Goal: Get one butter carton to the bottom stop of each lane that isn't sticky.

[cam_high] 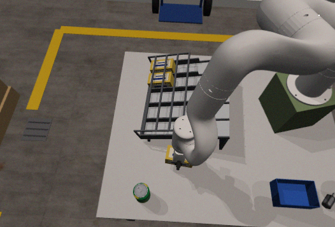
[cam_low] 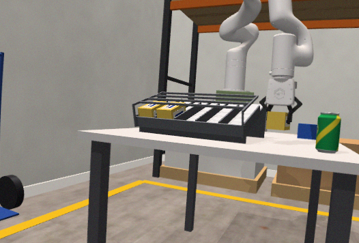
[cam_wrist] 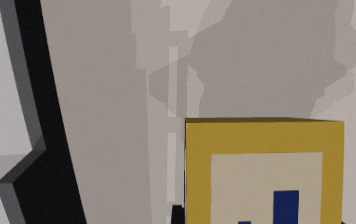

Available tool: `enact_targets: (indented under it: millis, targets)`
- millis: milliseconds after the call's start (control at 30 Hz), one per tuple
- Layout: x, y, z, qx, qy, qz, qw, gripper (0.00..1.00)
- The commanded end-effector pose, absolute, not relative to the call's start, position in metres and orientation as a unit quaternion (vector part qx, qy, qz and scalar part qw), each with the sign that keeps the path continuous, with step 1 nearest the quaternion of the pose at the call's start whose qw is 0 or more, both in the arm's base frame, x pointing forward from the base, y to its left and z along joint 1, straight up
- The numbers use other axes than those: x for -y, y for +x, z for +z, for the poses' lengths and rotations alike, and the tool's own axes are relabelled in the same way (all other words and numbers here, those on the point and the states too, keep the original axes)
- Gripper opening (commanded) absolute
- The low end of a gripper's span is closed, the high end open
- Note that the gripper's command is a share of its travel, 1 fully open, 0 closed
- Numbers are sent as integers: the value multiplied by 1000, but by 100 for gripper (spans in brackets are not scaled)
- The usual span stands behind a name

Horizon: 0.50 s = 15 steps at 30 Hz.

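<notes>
Gripper [cam_high: 178, 163] [cam_low: 280, 117] clamping butter carton [cam_high: 169, 154] [cam_low: 276, 121] [cam_wrist: 265, 137], holding it above the table [cam_high: 120, 178] [cam_low: 224, 147] beside sloped shelf [cam_high: 184, 138] [cam_low: 190, 130]; two other cartons sitting side by side at its low end (adjacent end lanes); soda can [cam_high: 141, 192] [cam_low: 328, 132] standing nearby.

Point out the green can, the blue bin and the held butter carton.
Green can [cam_high: 141, 192] [cam_low: 328, 132]: top, its lid; exterior, its side.
Blue bin [cam_high: 293, 206] [cam_low: 306, 131]: top, its near wall; exterior, its outer wall.
Held butter carton [cam_high: 169, 157] [cam_low: 276, 121] [cam_wrist: 265, 137]: top, exterior and wrist; yellow surface.
</notes>
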<state>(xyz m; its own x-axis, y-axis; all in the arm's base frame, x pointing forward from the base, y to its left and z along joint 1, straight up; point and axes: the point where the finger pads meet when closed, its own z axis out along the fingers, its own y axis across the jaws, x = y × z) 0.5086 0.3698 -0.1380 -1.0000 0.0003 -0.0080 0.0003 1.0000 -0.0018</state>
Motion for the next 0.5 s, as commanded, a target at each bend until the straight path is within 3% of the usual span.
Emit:
enact_targets:
  millis: [0,300,333,467]
  targets:
    - [-368,506,-88,-1000,0,-1,3,0]
    - [-368,506,-88,-1000,0,-1,3,0]
    - [-369,506,-21,-999,-32,-1,4,0]
    - [-368,505,-4,-999,-32,-1,4,0]
